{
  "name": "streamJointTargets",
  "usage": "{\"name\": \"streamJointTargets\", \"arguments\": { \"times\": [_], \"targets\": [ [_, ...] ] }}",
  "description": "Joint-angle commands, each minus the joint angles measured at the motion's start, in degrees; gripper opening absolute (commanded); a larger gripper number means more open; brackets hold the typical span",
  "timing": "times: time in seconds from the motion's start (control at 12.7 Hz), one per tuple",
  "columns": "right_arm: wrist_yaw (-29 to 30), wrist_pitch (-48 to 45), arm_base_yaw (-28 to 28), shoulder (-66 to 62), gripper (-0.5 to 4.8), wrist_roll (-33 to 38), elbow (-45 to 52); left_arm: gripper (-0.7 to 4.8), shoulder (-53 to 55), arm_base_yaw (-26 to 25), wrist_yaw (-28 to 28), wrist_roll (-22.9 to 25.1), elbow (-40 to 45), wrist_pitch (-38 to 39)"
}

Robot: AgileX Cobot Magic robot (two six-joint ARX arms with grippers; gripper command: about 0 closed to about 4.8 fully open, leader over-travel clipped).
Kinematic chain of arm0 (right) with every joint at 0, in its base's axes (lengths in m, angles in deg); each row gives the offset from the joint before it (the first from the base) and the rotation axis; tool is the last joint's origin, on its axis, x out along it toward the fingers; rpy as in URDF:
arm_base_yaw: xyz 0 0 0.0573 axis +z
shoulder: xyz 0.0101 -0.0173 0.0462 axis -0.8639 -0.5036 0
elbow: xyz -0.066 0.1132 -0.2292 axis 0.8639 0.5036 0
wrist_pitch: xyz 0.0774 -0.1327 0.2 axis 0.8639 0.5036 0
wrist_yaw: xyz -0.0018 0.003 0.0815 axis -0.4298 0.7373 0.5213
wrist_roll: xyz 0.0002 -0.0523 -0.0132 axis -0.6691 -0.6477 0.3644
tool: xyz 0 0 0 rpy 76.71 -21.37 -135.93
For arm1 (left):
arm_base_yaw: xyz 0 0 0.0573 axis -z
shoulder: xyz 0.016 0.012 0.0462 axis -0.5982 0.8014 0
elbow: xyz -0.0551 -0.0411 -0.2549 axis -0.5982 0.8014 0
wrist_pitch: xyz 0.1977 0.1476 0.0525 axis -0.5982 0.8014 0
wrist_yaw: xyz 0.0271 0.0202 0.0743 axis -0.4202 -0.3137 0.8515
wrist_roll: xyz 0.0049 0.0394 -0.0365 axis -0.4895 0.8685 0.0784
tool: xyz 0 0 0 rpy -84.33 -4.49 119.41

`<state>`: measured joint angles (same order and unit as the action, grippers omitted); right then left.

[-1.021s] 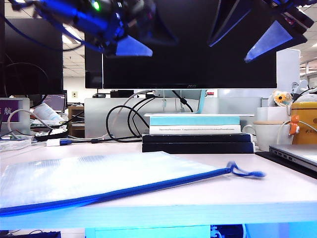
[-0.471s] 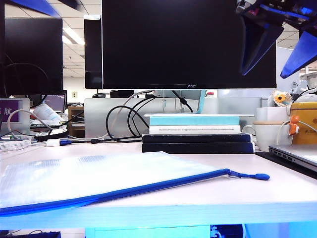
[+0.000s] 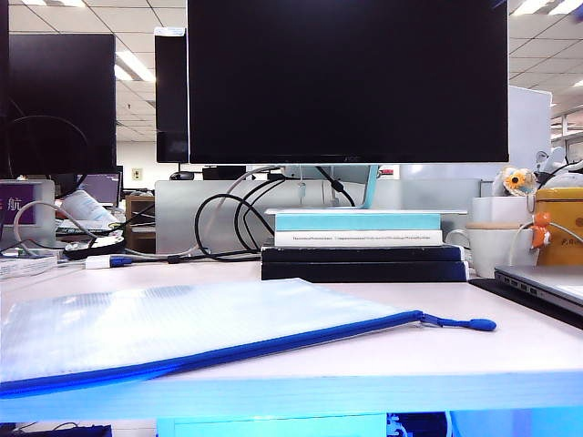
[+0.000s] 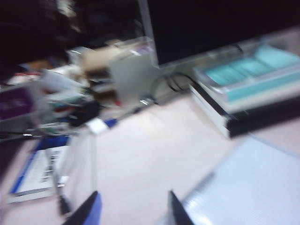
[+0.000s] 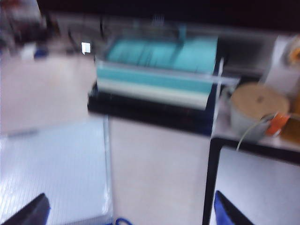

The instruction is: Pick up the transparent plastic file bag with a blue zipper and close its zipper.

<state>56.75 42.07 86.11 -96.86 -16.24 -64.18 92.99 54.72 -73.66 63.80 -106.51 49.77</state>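
The file bag [image 3: 182,323] lies flat on the white table, a translucent gridded pouch. Its blue zipper [image 3: 273,348] runs along the near edge and ends in a pull cord [image 3: 469,323] at the right. Neither gripper shows in the exterior view. In the blurred left wrist view my left gripper [image 4: 133,211] hangs above the table beside a corner of the file bag [image 4: 253,187], jaws apart with nothing between them. My right gripper [image 5: 131,213] is wide open above the file bag's [image 5: 51,168] end, with a bit of the blue pull cord [image 5: 122,221] below it.
Behind the bag a stack of books [image 3: 364,241] sits under a large black monitor [image 3: 346,82]. Black cables [image 3: 228,218] trail at the back left. A white mug [image 3: 496,246] and a laptop [image 3: 547,287] stand at the right.
Both grippers have left the top of the exterior view. The pull cord, raised and blurred a second ago, now rests flat. The bag has stayed in place.
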Motion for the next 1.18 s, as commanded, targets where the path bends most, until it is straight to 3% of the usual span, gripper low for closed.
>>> {"name": "streamJointTargets", "arguments": {
  "times": [0.08, 0.16, 0.24, 0.31, 0.39, 0.63, 0.79, 0.86, 1.18],
  "targets": [
    [1.8, -29.8, 0.0, 33.7, 4.32, -1.0, 33.6, 1.10, -10.3, 0.0, 1.9, -5.7, 8.0, -2.4],
    [1.2, -30.0, 0.0, 36.1, 3.77, -0.7, 35.0, 1.06, -10.3, 0.0, 1.9, -5.7, 8.3, -2.3],
    [0.8, -31.4, -1.3, 35.9, 1.14, -0.8, 38.1, 0.73, -10.5, -0.3, 1.5, -8.0, 9.5, -2.9],
    [0.8, -31.5, -2.9, 36.0, 0.01, -1.5, 40.9, 0.47, -10.7, -0.3, 2.1, -9.6, 12.1, -5.1],
    [1.3, -30.1, -5.0, 36.0, -0.01, -1.4, 42.3, 0.47, -10.8, -0.3, 0.3, -11.5, 15.3, -8.7],
    [4.5, -30.4, -12.6, 36.1, -0.01, -3.2, 42.3, 0.15, -11.1, -0.3, 0.2, -11.0, 21.3, -14.5],
    [18.2, -29.0, -25.4, 35.9, -0.01, 0.0, 42.3, 0.11, -11.0, -1.2, 0.1, -8.8, 23.6, -17.9],
    [19.3, -26.7, -27.9, 35.9, -0.01, 0.4, 42.3, -0.05, -11.0, -4.4, -0.7, -9.9, 25.6, -20.5],
    [15.8, -24.8, -26.5, 35.9, -0.01, 0.4, 42.3, -0.05, -11.0, -16.1, -8.5, -13.4, 29.5, -23.0]
  ]
}}
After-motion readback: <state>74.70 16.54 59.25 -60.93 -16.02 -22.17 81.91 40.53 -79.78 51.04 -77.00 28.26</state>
